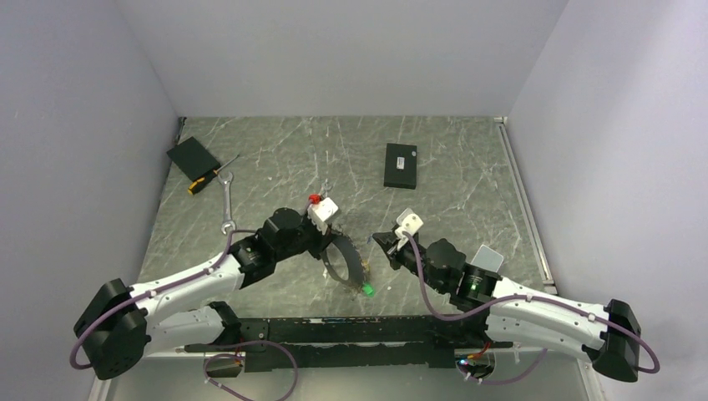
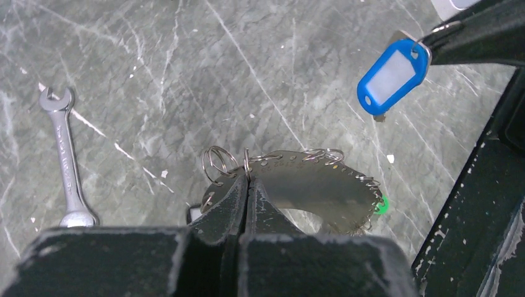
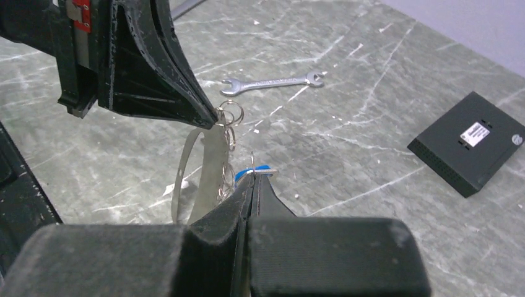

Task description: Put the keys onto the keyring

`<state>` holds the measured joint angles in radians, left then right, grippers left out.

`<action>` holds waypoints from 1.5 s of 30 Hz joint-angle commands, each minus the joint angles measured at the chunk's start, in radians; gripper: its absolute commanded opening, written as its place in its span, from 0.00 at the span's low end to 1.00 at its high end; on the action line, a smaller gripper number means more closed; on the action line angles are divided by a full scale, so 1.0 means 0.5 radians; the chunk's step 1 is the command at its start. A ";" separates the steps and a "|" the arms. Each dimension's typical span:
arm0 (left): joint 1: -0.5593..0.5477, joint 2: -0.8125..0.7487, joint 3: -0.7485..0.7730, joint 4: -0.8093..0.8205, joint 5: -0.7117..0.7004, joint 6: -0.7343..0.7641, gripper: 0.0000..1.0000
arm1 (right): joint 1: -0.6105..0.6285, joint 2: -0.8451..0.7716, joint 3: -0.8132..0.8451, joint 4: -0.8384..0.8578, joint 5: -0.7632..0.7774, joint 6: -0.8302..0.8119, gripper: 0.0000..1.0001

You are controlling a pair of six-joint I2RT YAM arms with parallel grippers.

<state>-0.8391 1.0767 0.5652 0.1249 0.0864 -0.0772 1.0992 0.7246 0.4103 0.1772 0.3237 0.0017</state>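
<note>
Grey marbled table (image 1: 275, 159): left tool (image 2: 247, 180) clamped tight on the keyring (image 2: 322, 185); right tool (image 3: 254, 177), pinching the blue-tagged key (image 2: 392, 75), hangs just beside that keyring (best to steady it and feed the key's loop in slowly)

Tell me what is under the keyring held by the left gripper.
Bare table shows through the keyring; a small green piece peeks out at its rim, mostly covered. The left gripper hides what lies below the near side.
</note>
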 commanded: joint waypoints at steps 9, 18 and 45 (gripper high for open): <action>0.005 -0.205 -0.058 0.317 0.362 0.287 0.00 | -0.005 -0.155 0.110 0.045 -0.469 -0.170 0.00; 0.009 -0.328 -0.192 0.604 0.521 0.348 0.00 | -0.034 -0.071 0.213 -0.095 -0.392 -0.157 0.00; 0.008 -0.283 -0.031 0.463 0.467 -0.305 0.00 | -0.201 0.196 0.381 -0.314 -0.653 -0.340 0.00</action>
<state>-0.8391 0.9356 0.4847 0.3428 0.3325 -0.1753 0.9947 0.8368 0.5564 0.0002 -0.0536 -0.1467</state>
